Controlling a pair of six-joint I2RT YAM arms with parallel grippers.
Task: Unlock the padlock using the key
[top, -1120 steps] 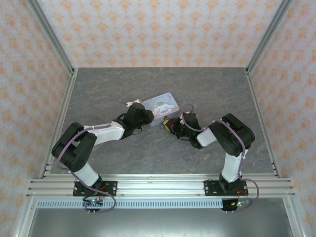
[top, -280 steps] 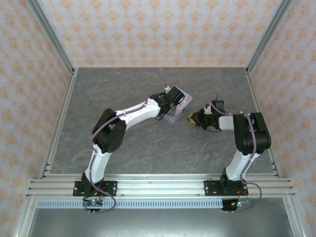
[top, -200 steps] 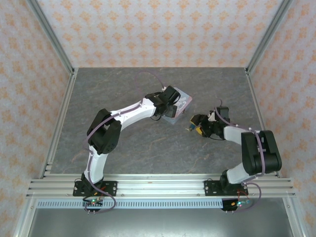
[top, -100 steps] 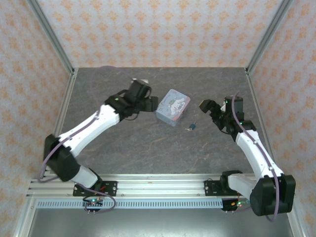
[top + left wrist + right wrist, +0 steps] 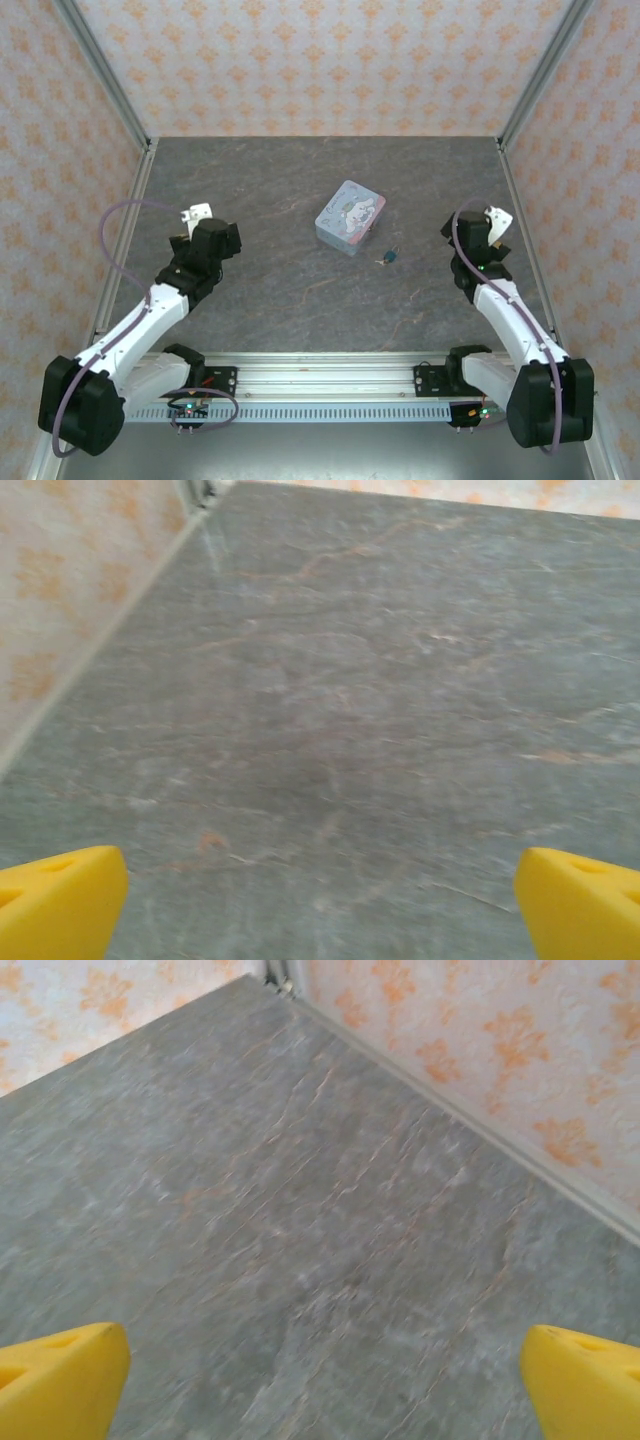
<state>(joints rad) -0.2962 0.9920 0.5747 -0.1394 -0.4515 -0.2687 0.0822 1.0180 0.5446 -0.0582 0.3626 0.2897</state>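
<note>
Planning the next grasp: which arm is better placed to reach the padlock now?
Right. The right gripper, open, sits nearer the padlock lying right of the tin; the left gripper is farther away.

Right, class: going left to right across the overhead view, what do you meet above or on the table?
First the left gripper, jaws open → pastel cartoon tin box → teal padlock → right gripper, jaws open.

White tubular links and rounded black joints make up the left arm [image 5: 150, 305] and right arm [image 5: 510, 315], each trailing a lilac cable [image 5: 112, 212]. The left pincer [image 5: 320, 905] and right pincer [image 5: 322, 1385] have bright yellow wedge-shaped fingertips [image 5: 58, 900].
</note>
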